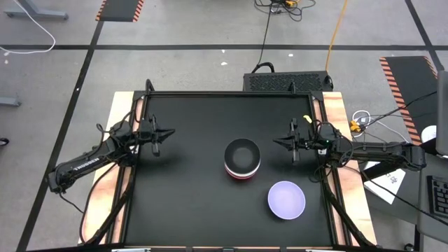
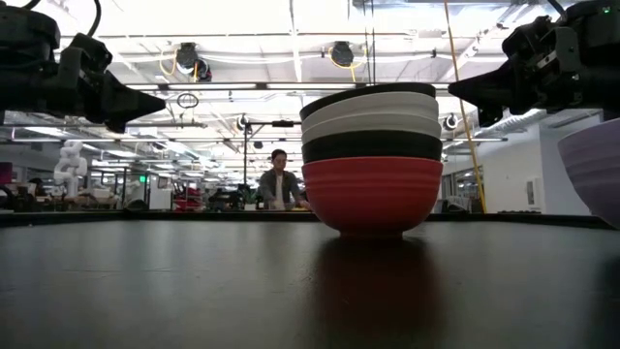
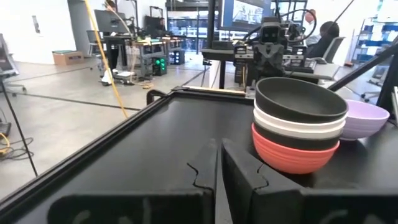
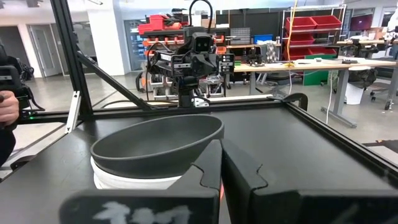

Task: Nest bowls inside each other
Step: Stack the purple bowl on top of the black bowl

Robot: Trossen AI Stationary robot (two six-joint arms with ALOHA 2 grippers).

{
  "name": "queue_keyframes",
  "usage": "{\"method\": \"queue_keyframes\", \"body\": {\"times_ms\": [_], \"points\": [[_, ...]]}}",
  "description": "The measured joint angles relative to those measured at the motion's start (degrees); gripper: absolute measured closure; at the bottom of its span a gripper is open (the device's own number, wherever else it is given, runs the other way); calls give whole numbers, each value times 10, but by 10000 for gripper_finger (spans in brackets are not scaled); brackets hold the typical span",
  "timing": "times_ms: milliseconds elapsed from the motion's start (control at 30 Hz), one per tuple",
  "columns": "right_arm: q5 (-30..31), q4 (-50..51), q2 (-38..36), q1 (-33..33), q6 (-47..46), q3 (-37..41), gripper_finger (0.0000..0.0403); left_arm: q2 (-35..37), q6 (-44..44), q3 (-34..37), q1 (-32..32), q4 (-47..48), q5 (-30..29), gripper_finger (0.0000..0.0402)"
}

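Note:
A stack of nested bowls stands near the middle of the table: a red one at the bottom, then black, two white, and a black one on top. It rests on the red bowl's foot. A pale lavender bowl sits alone, upright, nearer the right near corner. My left gripper hovers shut to the left of the stack, above the table. My right gripper hovers shut just right of the stack. Both point at the stack.
The black table top has a raised rim on all sides. A person's hand shows beyond the table's edge in the right wrist view, and a person sits at a far desk. Bare table lies left of the stack.

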State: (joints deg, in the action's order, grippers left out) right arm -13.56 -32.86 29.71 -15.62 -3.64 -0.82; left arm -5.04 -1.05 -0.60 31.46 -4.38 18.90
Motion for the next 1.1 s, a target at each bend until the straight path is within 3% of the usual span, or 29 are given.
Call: {"method": "queue_keyframes", "body": {"times_ms": [900, 1100], "points": [[0, -4, 12, 0, 2, 0, 403, 0, -22, 0, 0, -24, 0, 376], [0, -42, 30, 0, -1, 0, 403, 0, -25, 0, 0, -18, 0, 376]]}}
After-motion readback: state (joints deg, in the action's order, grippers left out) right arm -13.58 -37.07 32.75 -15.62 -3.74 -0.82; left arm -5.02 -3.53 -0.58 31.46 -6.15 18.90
